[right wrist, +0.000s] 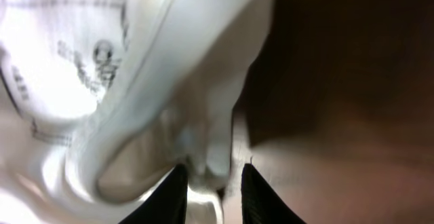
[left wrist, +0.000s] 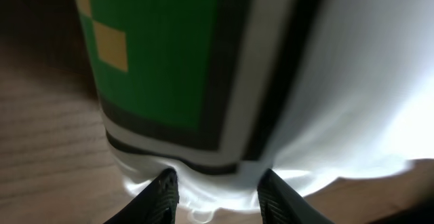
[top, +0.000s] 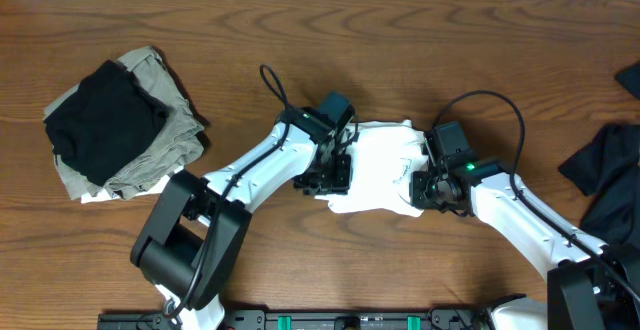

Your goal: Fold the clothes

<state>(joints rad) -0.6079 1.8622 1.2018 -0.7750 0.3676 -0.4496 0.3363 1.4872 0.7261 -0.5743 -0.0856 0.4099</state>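
Note:
The white T-shirt (top: 378, 165) lies bunched into a small shape at the table's middle, between my two grippers. My left gripper (top: 325, 177) is at its left edge. In the left wrist view the fingers (left wrist: 218, 191) are closed partway, with the shirt's white hem (left wrist: 217, 195) between them and the green-and-black pixel print (left wrist: 163, 54) just beyond. My right gripper (top: 437, 192) is at the shirt's right edge. In the right wrist view its fingers (right wrist: 213, 190) stand partly open at a white fold (right wrist: 203, 149) that has faint printed marks on it.
A black garment (top: 105, 120) lies on khaki ones (top: 160, 155) in a pile at the far left. A dark navy garment (top: 612, 180) lies at the right edge. A black cable (top: 275, 85) loops behind the left arm. Bare wood lies along the back.

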